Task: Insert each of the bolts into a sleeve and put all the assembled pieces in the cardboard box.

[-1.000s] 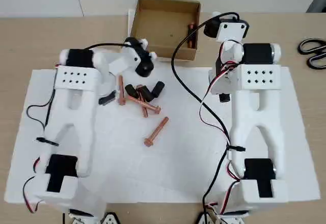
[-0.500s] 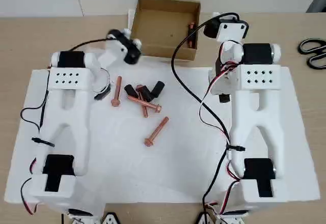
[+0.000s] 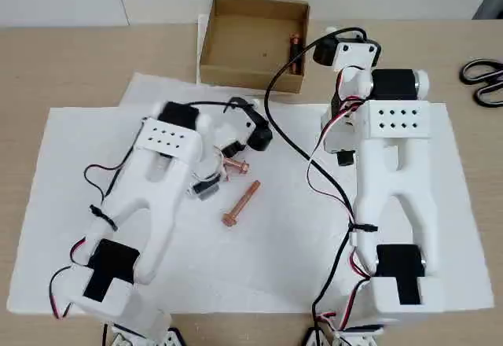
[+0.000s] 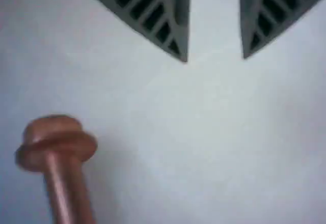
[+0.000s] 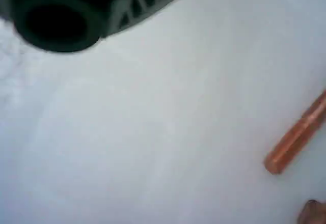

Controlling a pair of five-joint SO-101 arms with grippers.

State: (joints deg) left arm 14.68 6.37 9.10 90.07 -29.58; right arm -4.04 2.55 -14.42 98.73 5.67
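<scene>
While L claw point(image 4: 214, 57) hangs open, bolt point(image 4: 56, 145) nearby

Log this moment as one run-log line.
left gripper: open, beside bolt | right gripper: holds sleeve | cardboard box: one assembled piece inside

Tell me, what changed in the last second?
The left gripper swung toward the middle, over the bolt pile, and now hangs open and empty beside a bolt. The right gripper with its sleeve, the lone bolt and the box stayed put.
</scene>
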